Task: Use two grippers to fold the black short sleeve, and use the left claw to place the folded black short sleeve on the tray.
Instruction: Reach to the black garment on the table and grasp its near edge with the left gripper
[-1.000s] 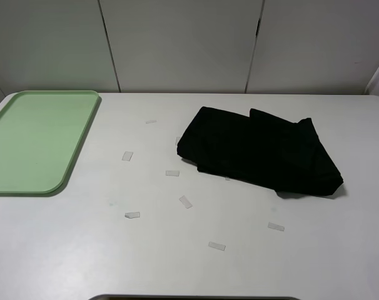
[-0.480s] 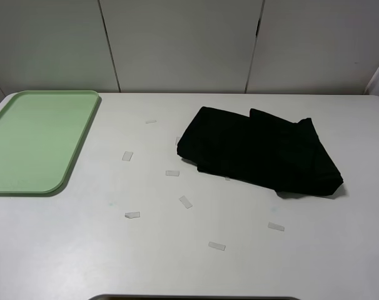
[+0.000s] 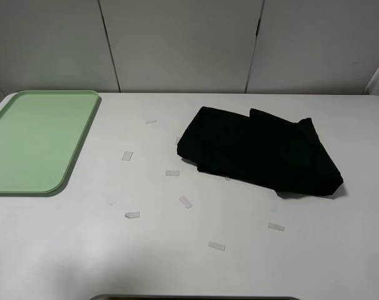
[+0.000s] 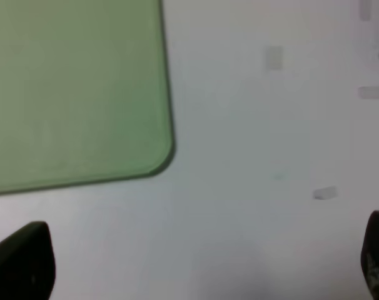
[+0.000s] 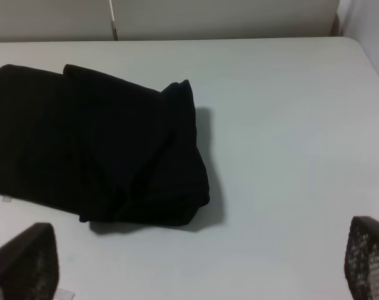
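As nothing in the high view differs from a second ago, change: none. Cloth, tray and scraps sit exactly where they were, and no arm has entered that view.
Black short sleeve (image 3: 258, 153): lies right of the middle of the surface (image 3: 177, 269), toward the far edge. It is folded into a rough, lumpy rectangle with an uneven far edge. No lettering or label shows.
Tray (image 3: 33, 140): pale green, at the far-left corner of the surface, nothing on it, well apart from the cloth.
Scraps: small pale tape scraps (image 3: 186, 201) are scattered over the middle of the surface between tray and cloth. One or two sit just beside the cloth's left edge.
Left claw (image 4: 199, 259): jaws spread wide, nothing between them, poised above bare surface just beside the tray's near corner, well away from the cloth.
Right claw (image 5: 196, 259): jaws spread fully, holding nothing, looking at the cloth from its near-right side and not touching it.
Contact: none, neither claw is on the cloth.
Meaning for the task: judged as idle or just before the approach. The sleeve already lies folded, and placing on the tray comes next.
Next need (judgement): the left claw must reach the cloth, to grip it and carry it to the tray.
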Motion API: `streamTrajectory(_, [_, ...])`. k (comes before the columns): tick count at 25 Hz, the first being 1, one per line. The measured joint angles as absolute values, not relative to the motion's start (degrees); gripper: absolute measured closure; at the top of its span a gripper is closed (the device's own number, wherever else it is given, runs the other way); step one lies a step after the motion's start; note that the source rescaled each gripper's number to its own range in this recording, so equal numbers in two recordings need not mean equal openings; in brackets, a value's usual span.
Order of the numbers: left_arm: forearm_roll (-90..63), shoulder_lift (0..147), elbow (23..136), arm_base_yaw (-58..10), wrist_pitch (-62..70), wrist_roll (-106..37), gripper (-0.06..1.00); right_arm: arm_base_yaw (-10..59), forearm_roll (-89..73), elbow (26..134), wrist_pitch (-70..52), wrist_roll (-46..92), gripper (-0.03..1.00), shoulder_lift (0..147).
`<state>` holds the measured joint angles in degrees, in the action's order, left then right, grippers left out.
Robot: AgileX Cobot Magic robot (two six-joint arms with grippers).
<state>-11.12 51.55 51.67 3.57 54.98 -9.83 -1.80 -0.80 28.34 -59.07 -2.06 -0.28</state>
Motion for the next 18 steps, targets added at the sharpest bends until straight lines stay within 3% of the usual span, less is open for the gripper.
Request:
streamTrajectory(5, [-17.3,64.5,54.7,1.3,48.7,-15.0,-0.03,-1.8,-0.8,28.3,-59.1,-2.1,-0.03,-0.3])
streamTrajectory(18, [-20.6,95.1,66.8,-20.9,33.7,-15.2,-0.03,-1.8,-0.8,28.3,-59.1,-2.1,-0.03,-0.3])
